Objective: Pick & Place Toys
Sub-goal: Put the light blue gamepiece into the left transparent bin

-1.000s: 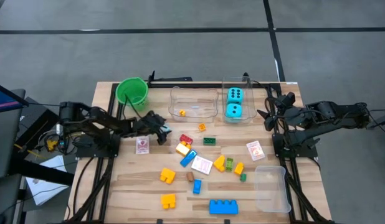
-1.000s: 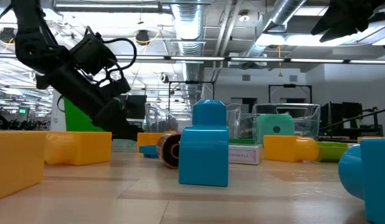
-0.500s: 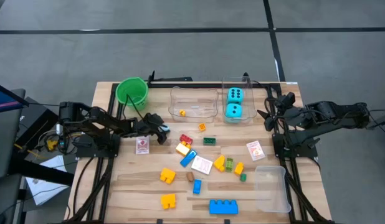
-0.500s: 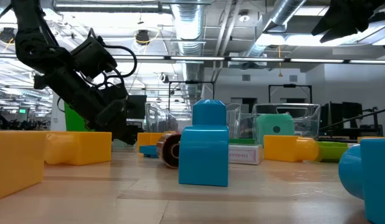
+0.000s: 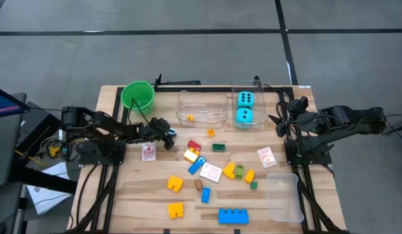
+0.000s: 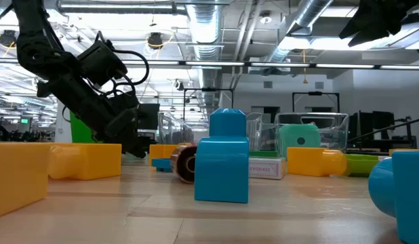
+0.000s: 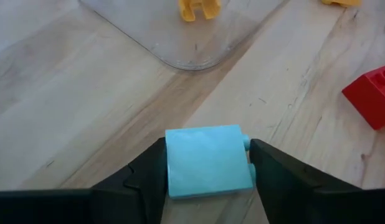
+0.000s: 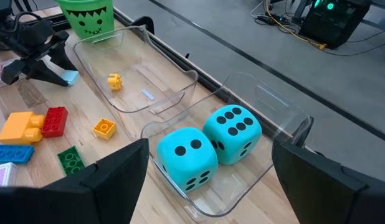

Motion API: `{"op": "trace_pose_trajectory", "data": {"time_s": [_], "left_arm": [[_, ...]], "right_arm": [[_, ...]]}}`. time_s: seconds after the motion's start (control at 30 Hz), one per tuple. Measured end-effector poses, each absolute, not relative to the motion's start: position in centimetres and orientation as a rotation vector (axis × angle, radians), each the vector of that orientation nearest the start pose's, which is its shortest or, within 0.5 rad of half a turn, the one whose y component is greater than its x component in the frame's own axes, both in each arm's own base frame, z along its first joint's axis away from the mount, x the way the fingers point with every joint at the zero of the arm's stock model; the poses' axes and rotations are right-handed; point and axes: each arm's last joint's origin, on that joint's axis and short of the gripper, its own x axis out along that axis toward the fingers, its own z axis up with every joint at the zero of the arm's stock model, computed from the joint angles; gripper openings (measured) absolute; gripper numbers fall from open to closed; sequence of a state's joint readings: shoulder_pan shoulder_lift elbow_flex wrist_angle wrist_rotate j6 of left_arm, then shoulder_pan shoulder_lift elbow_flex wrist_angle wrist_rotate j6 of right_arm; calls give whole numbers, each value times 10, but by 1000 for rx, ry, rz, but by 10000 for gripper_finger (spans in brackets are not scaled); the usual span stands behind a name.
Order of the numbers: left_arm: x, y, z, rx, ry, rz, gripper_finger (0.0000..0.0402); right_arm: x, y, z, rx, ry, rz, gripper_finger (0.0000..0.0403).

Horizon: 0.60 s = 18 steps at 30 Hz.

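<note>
**Even, bright light; blur only up close**

You get flat overhead light on the table (image 5: 149,195), with faint shadows. In the low view, ceiling lamps (image 6: 154,39) glare, and the nearest blue block (image 6: 223,163) and yellow blocks (image 6: 33,173) look soft. The clear tubs (image 8: 149,81) catch pale reflections. The left wrist view is sharp on the wood grain.

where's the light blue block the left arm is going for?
Left wrist view: the light blue block sits between the left tool's fingers on the table, just short of the clear tub. High view: left-centre, right of the green bucket's front.
</note>
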<state>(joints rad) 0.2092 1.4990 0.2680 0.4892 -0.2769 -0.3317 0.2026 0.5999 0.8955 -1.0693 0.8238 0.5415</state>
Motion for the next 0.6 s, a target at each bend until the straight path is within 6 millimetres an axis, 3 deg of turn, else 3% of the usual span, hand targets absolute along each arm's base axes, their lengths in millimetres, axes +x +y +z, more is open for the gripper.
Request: {"op": "trace_pose_trajectory", "data": {"time_s": [0.2,0.33,0.6], "left_arm": [[204,50,93,-295,651,557,189],[209,47,100,-340,607,418,197],[221,41,141,-273,282,150,191]], "right_arm": [[84,-4,320,119,499,-746,331],[84,-4,320,118,501,-747,331],[83,-5,320,112,509,-747,331]]}}
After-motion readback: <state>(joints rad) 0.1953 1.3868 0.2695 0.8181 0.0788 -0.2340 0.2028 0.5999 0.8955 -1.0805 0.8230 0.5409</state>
